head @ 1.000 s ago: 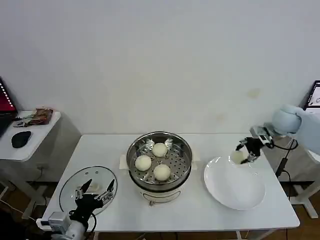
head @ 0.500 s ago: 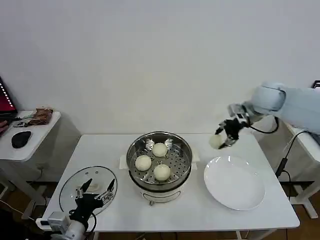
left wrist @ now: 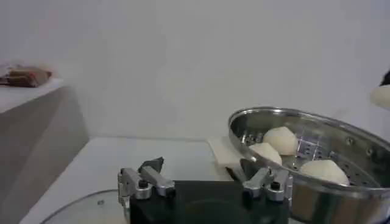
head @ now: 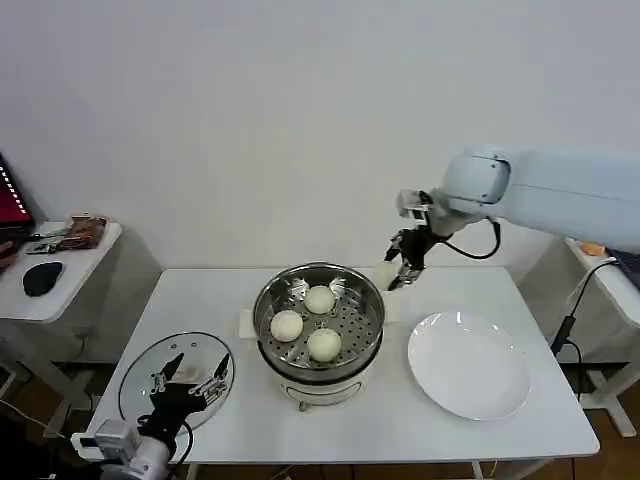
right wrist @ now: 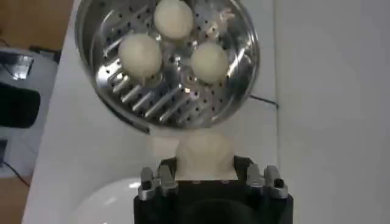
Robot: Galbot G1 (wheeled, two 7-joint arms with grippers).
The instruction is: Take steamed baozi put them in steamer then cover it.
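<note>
Moved from plate (head: 470,375), right gripper (head: 400,270) brings fourth baozi (head: 387,275) beside three in steamer (head: 318,322).

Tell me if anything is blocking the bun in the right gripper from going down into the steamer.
Nothing visible blocks it. The right gripper holds the fourth baozi just beyond the steamer's right rim. The steamer is uncovered, the cover lies on the table by the left gripper, and three baozi leave bare tray on the right.
</note>
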